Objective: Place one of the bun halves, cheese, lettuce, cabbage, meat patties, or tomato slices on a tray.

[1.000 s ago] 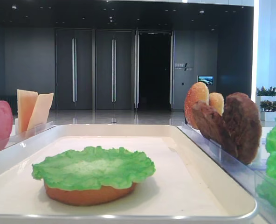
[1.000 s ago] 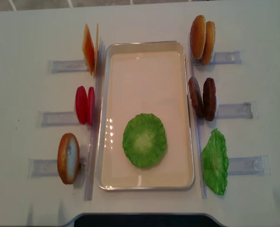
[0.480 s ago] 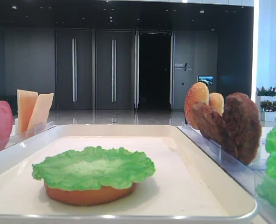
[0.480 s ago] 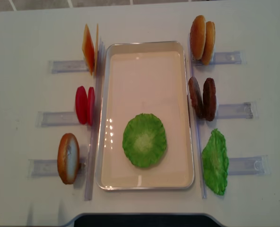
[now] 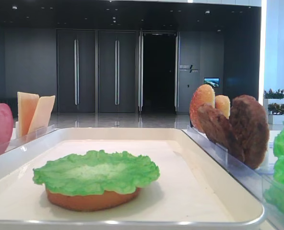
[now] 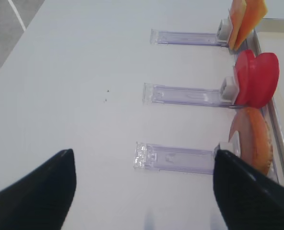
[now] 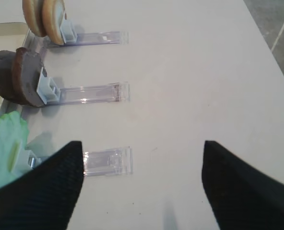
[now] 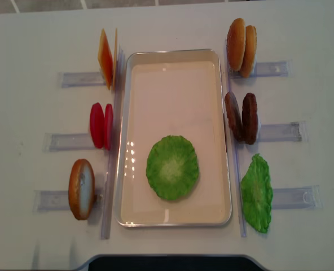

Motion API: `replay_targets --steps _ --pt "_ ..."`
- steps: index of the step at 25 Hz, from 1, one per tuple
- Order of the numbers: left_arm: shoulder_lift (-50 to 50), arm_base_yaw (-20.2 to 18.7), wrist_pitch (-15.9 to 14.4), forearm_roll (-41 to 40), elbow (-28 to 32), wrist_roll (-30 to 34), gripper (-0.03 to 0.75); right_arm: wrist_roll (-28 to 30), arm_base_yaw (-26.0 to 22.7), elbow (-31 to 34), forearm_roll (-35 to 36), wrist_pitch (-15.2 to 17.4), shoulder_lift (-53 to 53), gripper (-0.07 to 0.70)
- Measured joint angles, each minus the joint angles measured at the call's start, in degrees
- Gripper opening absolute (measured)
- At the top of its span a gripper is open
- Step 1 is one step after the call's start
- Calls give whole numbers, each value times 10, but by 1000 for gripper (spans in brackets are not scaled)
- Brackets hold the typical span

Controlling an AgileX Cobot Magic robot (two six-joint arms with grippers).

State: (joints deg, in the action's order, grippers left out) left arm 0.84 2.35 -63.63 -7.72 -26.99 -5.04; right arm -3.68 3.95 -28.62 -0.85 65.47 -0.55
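Over the bare white counter both hands hover with fingers spread, grasping nothing: right hand, left hand. A ruffled green lettuce caps a smooth bun half on the glossy tray.

We see a ruffled green lettuce lying flat on a bun half in the cream tray; other pieces stand upright, seemingly untouched, beside it.
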Motion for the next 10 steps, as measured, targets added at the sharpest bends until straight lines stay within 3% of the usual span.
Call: replay_targets --steps 10 --pt "0 0 0 0 0 0 692 1 0 1 0 -1 10 520"
